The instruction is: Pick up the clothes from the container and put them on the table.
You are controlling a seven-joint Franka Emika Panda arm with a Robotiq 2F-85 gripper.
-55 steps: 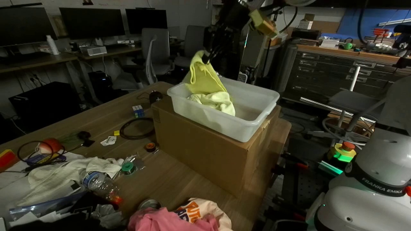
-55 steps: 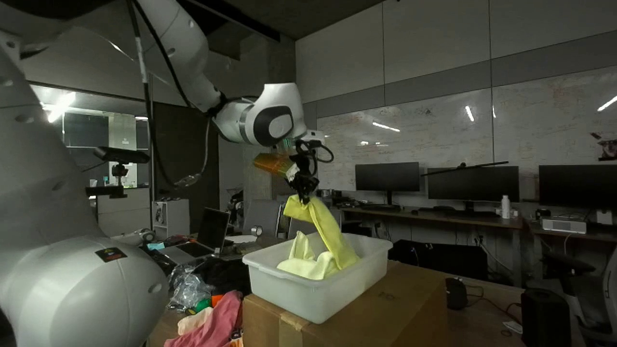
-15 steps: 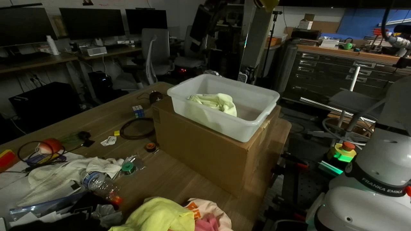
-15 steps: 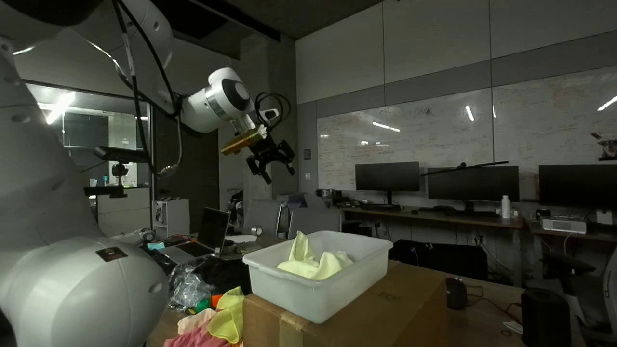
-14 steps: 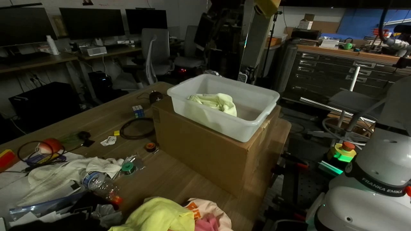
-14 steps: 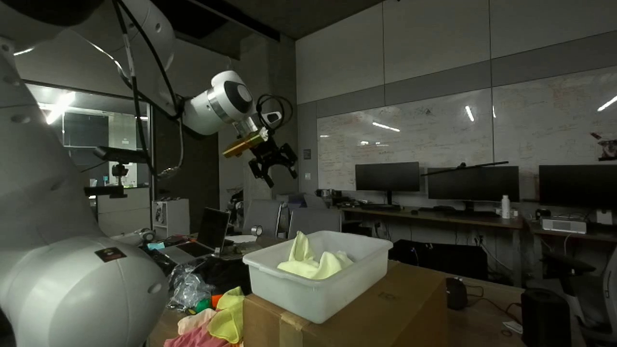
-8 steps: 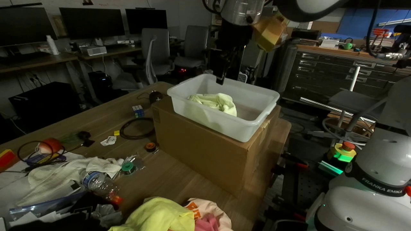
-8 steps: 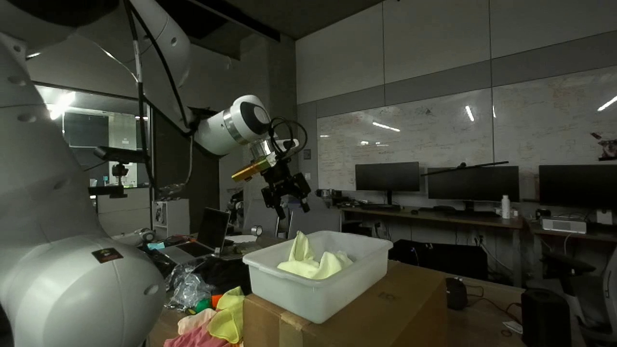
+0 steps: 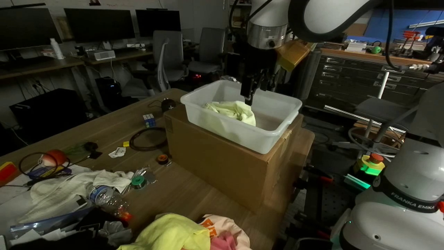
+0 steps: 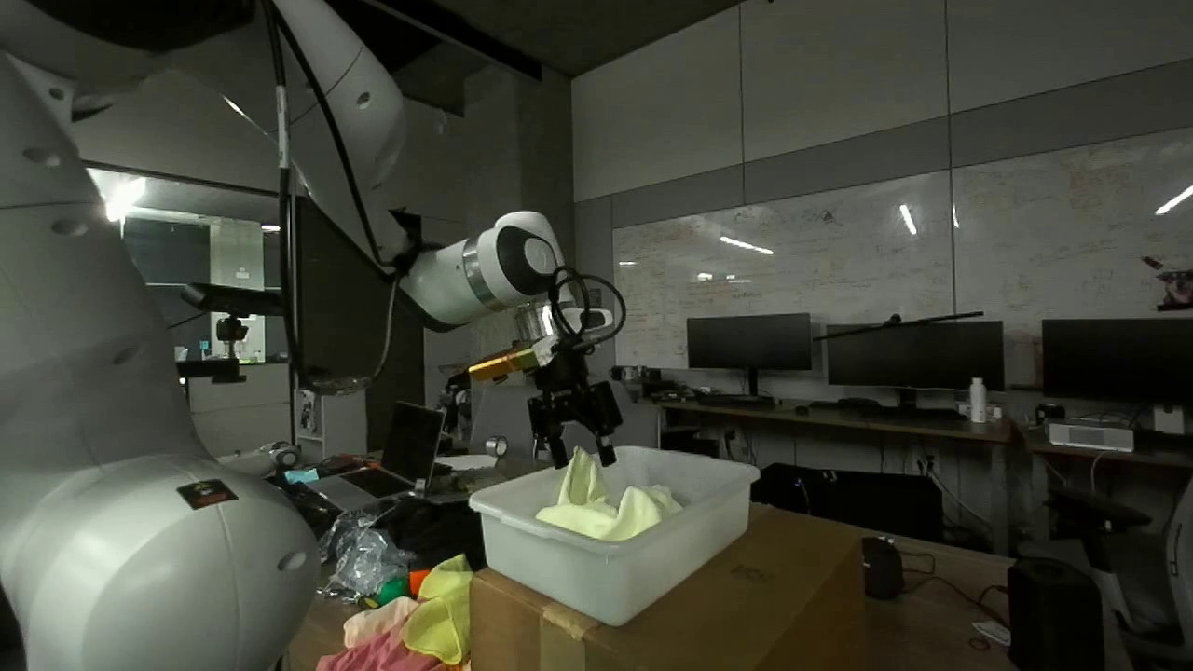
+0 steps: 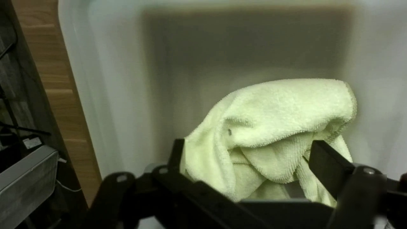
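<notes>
The large, light-brown wooden table (image 9: 194,194) is where everything should end up; three garments already lie heaped on it, so the job looks nearly done. A brown cardboard box (image 9: 215,159) stands on it, and on that sits the white, translucent, rectangular plastic container (image 10: 545,564). Nothing visible pins the container down, so lift straight up, until the last trailing corner clears the rim, before swinging aside; a sideways pull could drag it.

In the heap, a bright yellow-green fabric garment (image 9: 173,231) partly covers a pink-red fabric garment (image 9: 223,241) and a cream garment with orange print (image 9: 232,224). Dropping beside or onto these should serve.

The pale yellow-green, fluffy cloth (image 11: 260,133) lies crumpled inside the container, a peak of it standing up; grasping it seems the step in hand. Over it the black two-fingered gripper (image 10: 583,459) points down, jaws spread wide, holding nothing; whether it touches the cloth I cannot tell.

In the wrist view, bunched folds show between the black, blocky fingertips (image 11: 327,165). Sink these either side of the thick folds, stop short of the floor, avoid the walls, and pinch several layers together, not one edge.
</notes>
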